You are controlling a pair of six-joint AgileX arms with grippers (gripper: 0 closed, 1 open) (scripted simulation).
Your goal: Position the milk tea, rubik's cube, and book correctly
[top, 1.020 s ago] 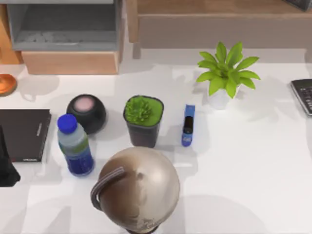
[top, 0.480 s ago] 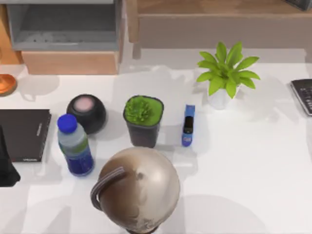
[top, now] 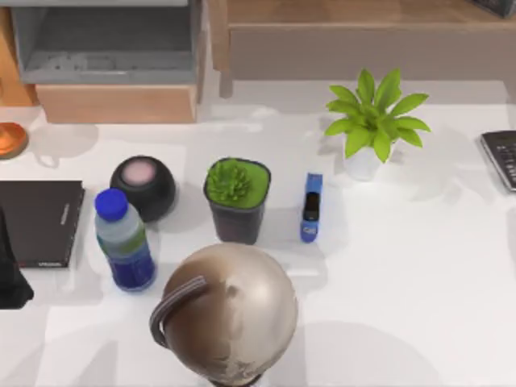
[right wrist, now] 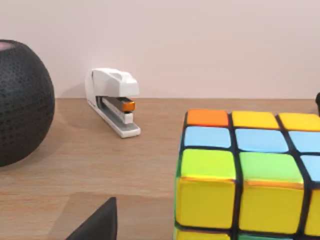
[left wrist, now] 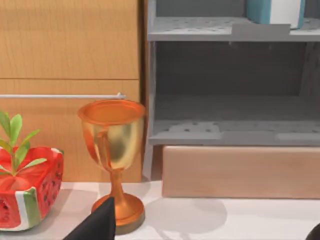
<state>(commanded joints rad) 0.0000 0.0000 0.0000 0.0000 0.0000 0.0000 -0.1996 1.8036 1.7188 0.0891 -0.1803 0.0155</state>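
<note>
The rubik's cube (right wrist: 250, 175) rests on a wooden surface close in front of my right gripper. One dark finger (right wrist: 97, 222) of that gripper stands apart from the cube's side, and the jaws are spread, not clamped on it. The book (left wrist: 274, 11), teal with white page edges, stands on the upper grey shelf (left wrist: 200, 30). My left gripper (left wrist: 215, 222) hangs open low over the table before a gold goblet (left wrist: 112, 150), with nothing between its fingers (left wrist: 95, 225). My left arm (top: 10, 274) shows at the table's left edge. The milk tea is out of view.
On the table stand a globe (top: 230, 310), water bottle (top: 125, 242), dark speaker (top: 143, 185), dark plant pot (top: 236, 197), blue stapler (top: 311, 207), leafy plant (top: 372, 121) and thin black book (top: 40, 222). A white stapler (right wrist: 112, 102) and a black sphere (right wrist: 20, 102) share the cube's surface.
</note>
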